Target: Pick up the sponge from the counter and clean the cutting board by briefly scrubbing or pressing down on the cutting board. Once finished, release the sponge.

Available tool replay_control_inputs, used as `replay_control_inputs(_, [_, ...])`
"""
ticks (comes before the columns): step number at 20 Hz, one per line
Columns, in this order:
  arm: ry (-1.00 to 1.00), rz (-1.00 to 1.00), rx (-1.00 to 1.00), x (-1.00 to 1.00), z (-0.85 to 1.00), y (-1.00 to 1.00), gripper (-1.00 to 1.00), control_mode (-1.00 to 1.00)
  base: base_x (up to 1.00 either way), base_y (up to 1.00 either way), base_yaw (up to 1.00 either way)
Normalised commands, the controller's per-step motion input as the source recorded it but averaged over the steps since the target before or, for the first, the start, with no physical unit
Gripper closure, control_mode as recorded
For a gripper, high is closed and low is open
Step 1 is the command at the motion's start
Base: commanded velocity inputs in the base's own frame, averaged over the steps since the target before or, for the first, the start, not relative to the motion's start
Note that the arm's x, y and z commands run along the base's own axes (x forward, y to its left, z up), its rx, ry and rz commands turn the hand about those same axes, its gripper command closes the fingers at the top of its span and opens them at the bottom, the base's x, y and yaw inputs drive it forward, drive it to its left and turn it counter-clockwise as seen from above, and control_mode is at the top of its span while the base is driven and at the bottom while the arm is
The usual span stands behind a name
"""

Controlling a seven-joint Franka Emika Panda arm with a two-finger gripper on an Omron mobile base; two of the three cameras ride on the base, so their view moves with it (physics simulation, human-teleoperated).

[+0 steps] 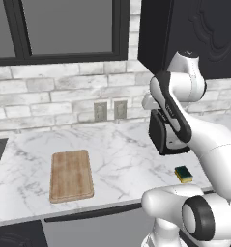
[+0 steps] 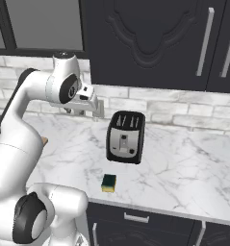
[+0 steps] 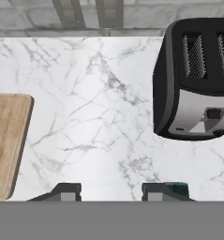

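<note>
While the sponge (image 2: 108, 182) lies near the front edge of the marble tabletop (image 1: 122, 159), nothing grips it; the gripper (image 3: 111, 192) hovers above bare marble, its fingers spread and empty; the cutting board (image 1: 71, 175) lies flat well to the left; the black toaster (image 2: 126, 137) stands behind the sponge, toward the brick wall (image 1: 54, 101).
</note>
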Motion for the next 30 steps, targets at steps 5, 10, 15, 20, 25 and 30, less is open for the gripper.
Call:
replay_control_inputs(5, [0.00,0.00,0.00,0.00,0.00,0.00,-1.00,-1.00,0.00,0.00,0.00])
replay_control_inputs(10, [0.00,0.00,0.00,0.00,0.00,0.00,-1.00,-1.00,0.00,0.00,0.00])
replay_control_inputs(15, [0.00,0.00,0.00,-0.21,-0.02,-0.01,-1.00,-1.00,0.00,0.00,0.00])
replay_control_inputs(20, [0.00,0.00,0.01,-0.40,-0.07,-0.14,-1.00,-1.00,0.00,0.00,0.00])
replay_control_inputs(25, [0.00,0.00,0.03,-0.50,-0.15,-0.27,-1.00,-1.00,0.00,0.00,0.00])
replay_control_inputs(30, [0.05,0.00,0.02,-0.23,-0.43,-0.33,-1.00,-1.00,0.00,0.00,0.00])
